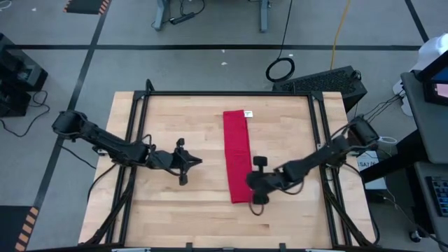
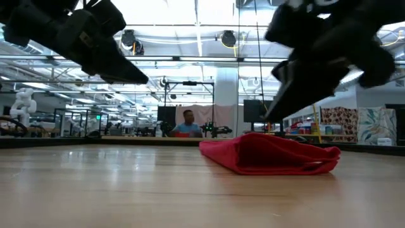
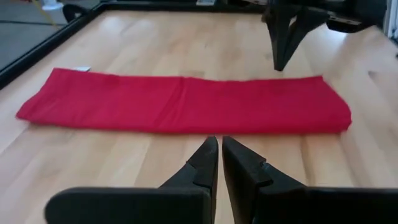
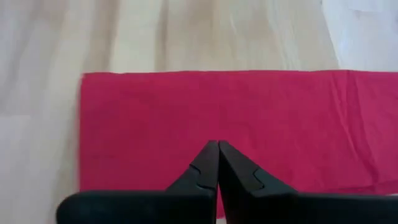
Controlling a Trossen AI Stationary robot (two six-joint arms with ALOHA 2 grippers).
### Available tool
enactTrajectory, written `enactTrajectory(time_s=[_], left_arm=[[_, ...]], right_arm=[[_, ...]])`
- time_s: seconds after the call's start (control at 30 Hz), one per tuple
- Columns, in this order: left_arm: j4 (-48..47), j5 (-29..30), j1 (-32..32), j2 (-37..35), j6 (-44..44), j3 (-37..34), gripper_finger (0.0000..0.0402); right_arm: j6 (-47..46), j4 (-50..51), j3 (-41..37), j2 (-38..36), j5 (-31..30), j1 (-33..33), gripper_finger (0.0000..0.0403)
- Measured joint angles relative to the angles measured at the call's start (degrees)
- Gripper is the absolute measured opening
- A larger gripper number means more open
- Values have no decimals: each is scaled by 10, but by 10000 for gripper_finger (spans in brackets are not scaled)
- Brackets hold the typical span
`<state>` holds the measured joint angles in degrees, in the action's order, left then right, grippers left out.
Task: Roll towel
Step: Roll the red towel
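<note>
Right gripper (image 1: 250,183) fingers (image 4: 214,163) pressed together, empty, hanging over the near end of the bright red soft cloth towel (image 1: 236,154); low view shows the tips above the cloth, not on it

Left gripper (image 1: 199,162) fingers (image 3: 211,163) nearly shut, thin gap between them, holding nothing, moving high above bare wood at 9 o'clock of the towel, well apart from it

Towel: folded into a long narrow strip, lying flat near the middle of the light wooden table (image 1: 175,210), running 12 to 6 in the high view. Small white tag (image 1: 248,113) at the 12 o'clock end, right corner

Progress, my read: strip fold looks done, rolling not started. No curl at either end, the 6 o'clock end is a plain folded edge, slightly puffed in the low view

Left to do: pinch the 6 o'clock end, turn it over and roll toward the tag at 12

Geometry: right tips sit at the strip's 6 o'clock end, toward its right edge, pointing across it to 9. Left tips point at the strip's long left edge from 9
</note>
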<state>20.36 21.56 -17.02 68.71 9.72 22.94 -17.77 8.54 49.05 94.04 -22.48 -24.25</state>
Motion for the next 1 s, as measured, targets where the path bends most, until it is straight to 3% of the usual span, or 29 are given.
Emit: enactTrajectory(time_s=[0.37,0.53,0.77,0.87,1.0], left_arm=[[149,-16,-13,141,-12,7,28],[172,-18,-38,193,-40,44,28],[182,-3,-73,264,-109,135,33],[179,-3,-83,293,-115,173,52],[177,5,-91,327,-116,207,90]], right_arm=[[-10,6,-55,-57,-2,-119,11],[-13,-4,-55,-44,-8,-148,75],[4,-69,-55,22,-79,-175,189],[23,-76,-55,46,-117,-188,205],[30,-83,-55,64,-134,-190,194]])
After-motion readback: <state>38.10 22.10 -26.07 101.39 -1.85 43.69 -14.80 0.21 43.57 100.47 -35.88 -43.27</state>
